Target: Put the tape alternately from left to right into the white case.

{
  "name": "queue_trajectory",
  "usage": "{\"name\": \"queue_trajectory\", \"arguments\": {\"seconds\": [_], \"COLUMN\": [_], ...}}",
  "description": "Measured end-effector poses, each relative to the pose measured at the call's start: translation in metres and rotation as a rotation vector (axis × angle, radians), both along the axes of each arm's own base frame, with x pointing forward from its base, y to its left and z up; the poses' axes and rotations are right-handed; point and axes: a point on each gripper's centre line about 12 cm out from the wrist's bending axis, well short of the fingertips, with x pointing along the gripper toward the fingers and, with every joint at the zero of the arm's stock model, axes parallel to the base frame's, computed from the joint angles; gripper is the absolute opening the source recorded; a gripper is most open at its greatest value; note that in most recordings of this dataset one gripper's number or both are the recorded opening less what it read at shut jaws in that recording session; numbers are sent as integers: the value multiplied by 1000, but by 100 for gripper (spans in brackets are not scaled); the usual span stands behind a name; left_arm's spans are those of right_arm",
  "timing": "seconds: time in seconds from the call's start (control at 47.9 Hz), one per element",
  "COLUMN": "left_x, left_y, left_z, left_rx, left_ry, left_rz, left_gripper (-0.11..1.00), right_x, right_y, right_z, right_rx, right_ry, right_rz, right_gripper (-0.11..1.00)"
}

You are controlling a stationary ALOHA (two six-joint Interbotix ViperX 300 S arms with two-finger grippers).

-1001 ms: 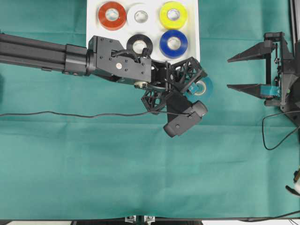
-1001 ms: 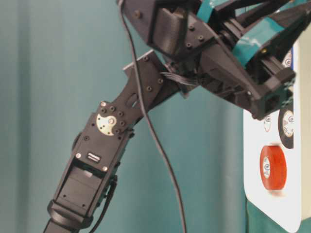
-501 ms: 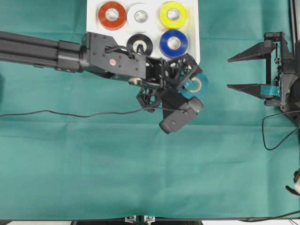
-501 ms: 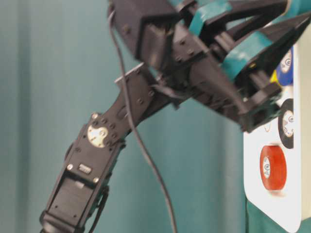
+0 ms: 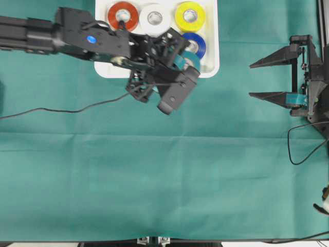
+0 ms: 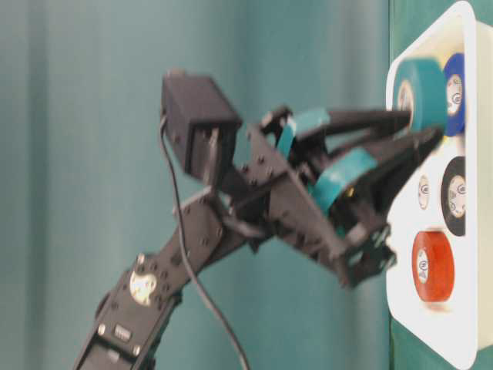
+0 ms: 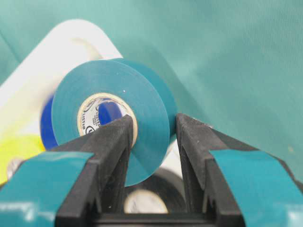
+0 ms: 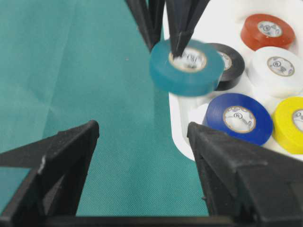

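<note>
Desk: green cloth (image 5: 164,185) covers the whole desk, with a thin black cable (image 5: 61,110) trailing across its left part.
Left pincer: the left pincer (image 7: 152,127) is clamped on the wall of a teal tape roll (image 7: 111,118), one finger through the core, one on the outer face.
Teal roll: held roughly flat over the near right corner of the white case (image 5: 103,71), just above the rim, beside the blue roll (image 8: 239,118) and the black roll (image 8: 229,64).
White case: at the top edge of the overhead view, also holding a red roll (image 5: 122,15), a white roll (image 5: 154,17) and a yellow roll (image 5: 189,16).
Writing: each core carries a printed paper label; the lettering is too small and blurred to read.
Right pincer: the right pincer (image 5: 270,77) rests at the right edge of the desk, its fingers spread wide with nothing between them.
</note>
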Motion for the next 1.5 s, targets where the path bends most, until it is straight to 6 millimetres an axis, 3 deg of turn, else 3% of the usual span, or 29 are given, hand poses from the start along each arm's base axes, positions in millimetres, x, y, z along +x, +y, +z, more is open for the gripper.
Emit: {"name": "queue_trajectory", "arguments": {"seconds": [0.188, 0.355, 0.647, 1.106, 1.502], "left_x": [-27, -55, -89, -116, -116], "left_y": [13, 37, 52, 65, 57], "left_z": [2, -1, -20, -42, -44], "left_rx": [-27, -43, -68, -86, -85], "left_ry": [-9, -37, -8, 63, 75], "left_rz": [75, 170, 255, 320, 298], "left_gripper": [-3, -3, -3, -3, -3], "right_x": [0, 0, -1, -1, -1], "right_y": [0, 0, -1, -1, -1], "right_z": [-1, 0, -1, -2, -2], "right_rx": [0, 0, 2, 2, 3], "right_ry": [2, 1, 9, 13, 13], "right_rz": [0, -1, -6, -11, -10], "right_gripper": [81, 81, 81, 81, 81]}}
